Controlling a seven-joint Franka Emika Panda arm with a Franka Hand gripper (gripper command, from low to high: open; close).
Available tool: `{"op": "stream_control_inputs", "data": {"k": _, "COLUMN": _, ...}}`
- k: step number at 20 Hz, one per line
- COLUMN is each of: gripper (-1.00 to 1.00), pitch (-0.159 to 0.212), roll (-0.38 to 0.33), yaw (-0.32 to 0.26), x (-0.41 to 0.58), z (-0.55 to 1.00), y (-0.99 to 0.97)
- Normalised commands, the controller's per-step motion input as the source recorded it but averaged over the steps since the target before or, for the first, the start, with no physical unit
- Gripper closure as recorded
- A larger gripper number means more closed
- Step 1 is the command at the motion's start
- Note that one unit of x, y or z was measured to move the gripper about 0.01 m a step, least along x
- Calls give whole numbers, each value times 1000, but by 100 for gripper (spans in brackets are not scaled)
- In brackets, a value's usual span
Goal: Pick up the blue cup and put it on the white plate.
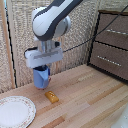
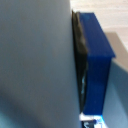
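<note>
The blue cup [image 1: 42, 78] is seen against the wooden table, directly under my gripper [image 1: 44, 69], whose fingers reach down into and around its rim. In the wrist view a wide grey finger [image 2: 35, 60] presses flat against the blue cup wall [image 2: 96, 60], with a dark pad between them, so the gripper is shut on the cup. I cannot tell whether the cup's base still touches the table. The white plate [image 1: 15, 111], with its speckled rim, lies at the front on the exterior view's left, apart from the cup.
A small orange-yellow block [image 1: 51, 96] lies on the table just below the cup in the exterior view. A dark wooden drawer unit [image 1: 111, 45] stands on the exterior view's right. A reed screen [image 1: 85, 30] backs the table. A black cable hangs behind the arm.
</note>
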Motion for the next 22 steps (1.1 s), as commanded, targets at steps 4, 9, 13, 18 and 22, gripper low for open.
{"op": "stream_control_inputs", "data": {"k": 4, "gripper": 100, "pitch": -76, "roll": -33, "yaw": 0, "x": 274, "z": 0, "y": 920}}
{"op": "stream_control_inputs", "data": {"k": 9, "gripper": 100, "pitch": -77, "roll": -66, "yaw": 0, "x": 329, "z": -98, "y": 879}}
{"op": "stream_control_inputs", "data": {"k": 13, "gripper": 100, "pitch": -87, "roll": -237, "yaw": 0, "x": 313, "z": -351, "y": 634}}
{"op": "stream_control_inputs", "data": {"k": 18, "gripper": 100, "pitch": -61, "roll": -295, "yaw": 0, "x": 306, "z": -265, "y": 538}}
{"op": "stream_control_inputs", "data": {"k": 22, "gripper": 100, "pitch": -6, "roll": -132, "yaw": 0, "x": 395, "z": -184, "y": 546}}
